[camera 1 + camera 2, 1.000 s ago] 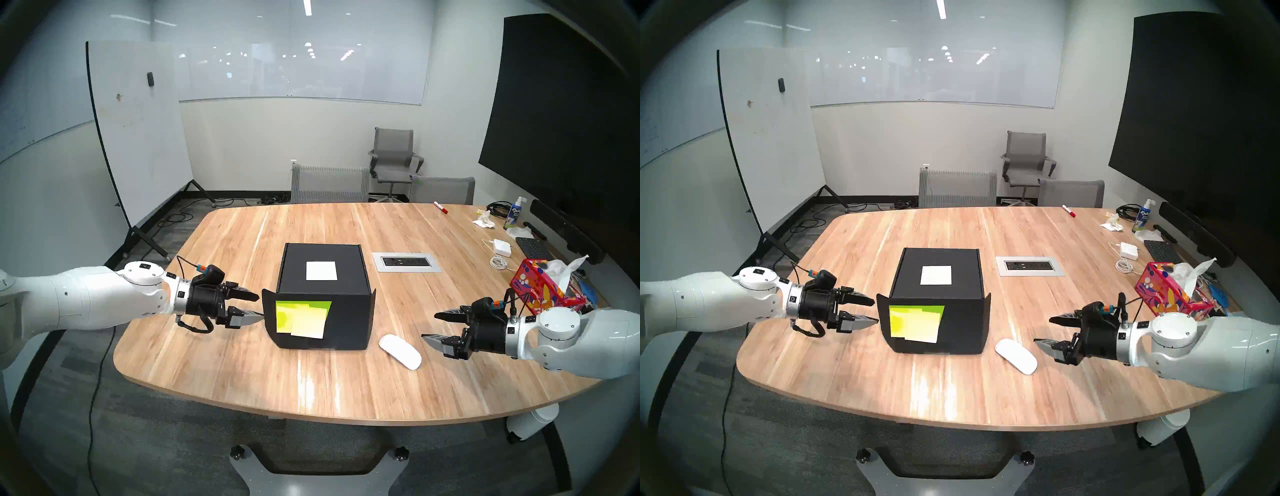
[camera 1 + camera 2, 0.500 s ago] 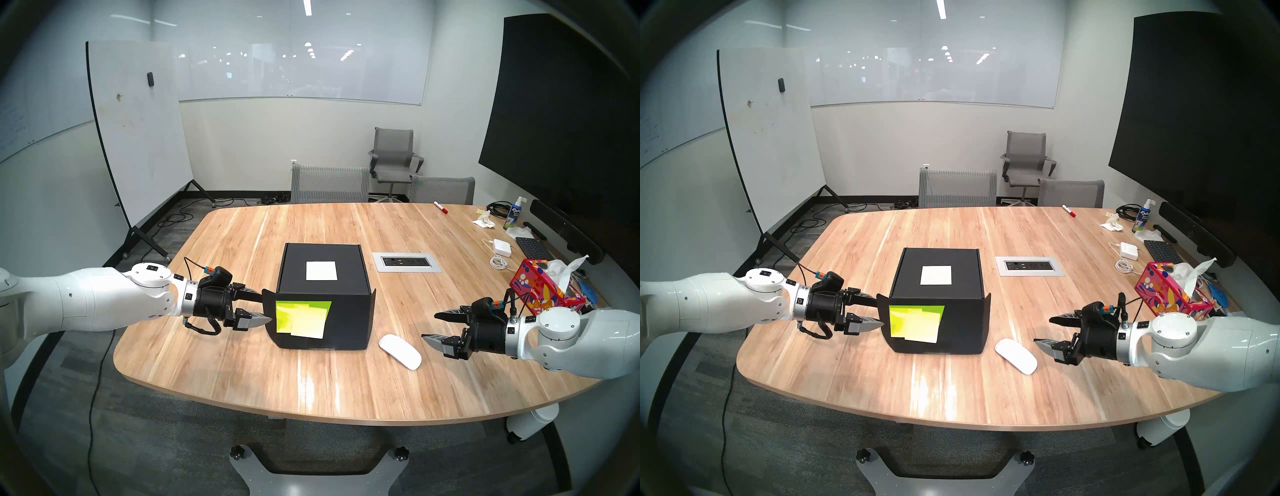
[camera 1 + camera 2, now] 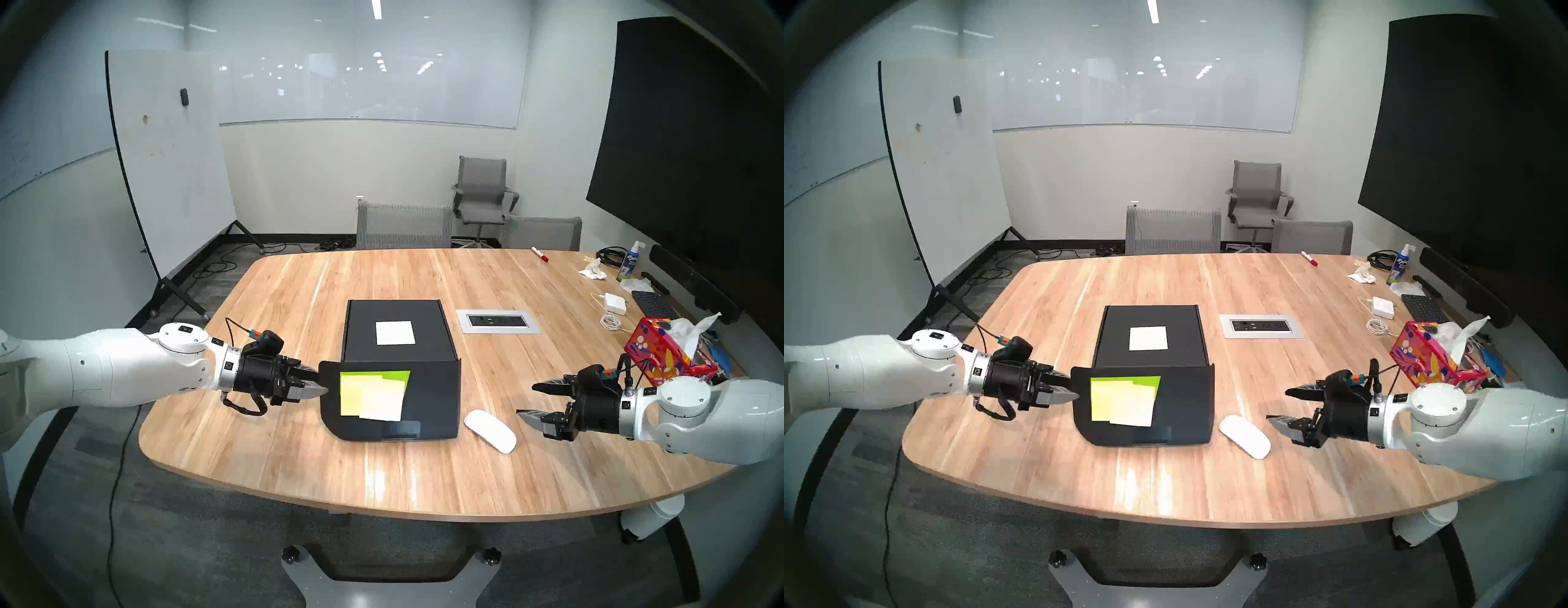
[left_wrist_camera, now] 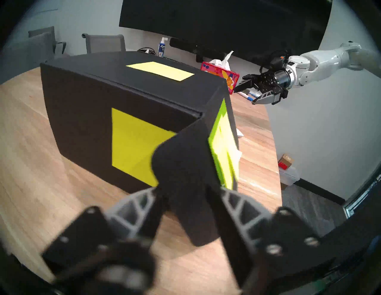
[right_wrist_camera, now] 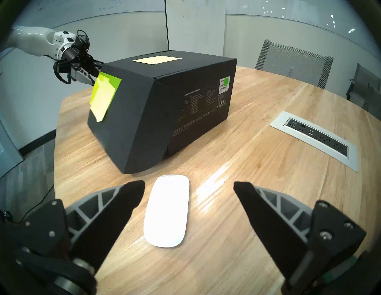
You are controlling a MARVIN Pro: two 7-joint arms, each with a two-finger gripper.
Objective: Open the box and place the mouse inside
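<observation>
Standing: one table (image 3: 297,467), wooden, bearing everything.
Box: one black box (image 3: 428,339) at the table centre; lid not yet raised, front flap (image 3: 432,399) with sticky notes swung slightly outward.
Left gripper (image 3: 319,382): fingers closed on the flap's left side tab (image 4: 185,185).
Right gripper (image 3: 528,399): jaws spread wide, empty, poised over the mouse.
Mouse: one white mouse (image 3: 490,431) on the table, just right of the box.
Progress: judged early; opening begun, placement remaining.
</observation>
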